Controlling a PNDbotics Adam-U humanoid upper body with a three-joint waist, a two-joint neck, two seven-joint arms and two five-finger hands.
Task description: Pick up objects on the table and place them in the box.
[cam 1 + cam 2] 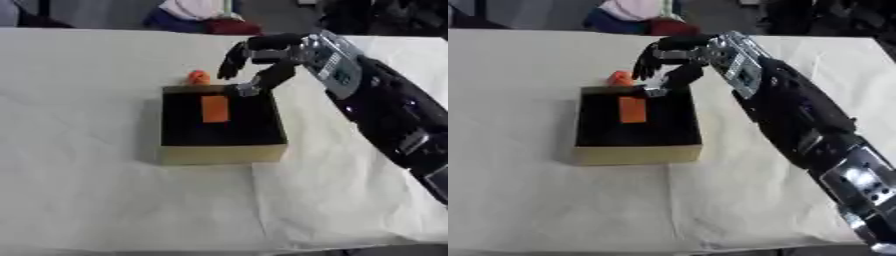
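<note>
A shallow box (222, 154) with a tan rim and a black inside sits in the middle of the white-covered table. An orange rectangular block (214, 109) lies flat inside it, near the far end. A small orange object (199, 77) rests on the table just beyond the box's far rim. My right hand (262, 60) comes in from the right and hovers over the box's far right corner, fingers loosely curled downward, holding nothing. The left hand shows in neither view.
The white cloth (96, 190) covers the whole table, with a fold line running from the box toward the front. Bundled clothing (197, 15) in pink, blue and red lies past the far edge.
</note>
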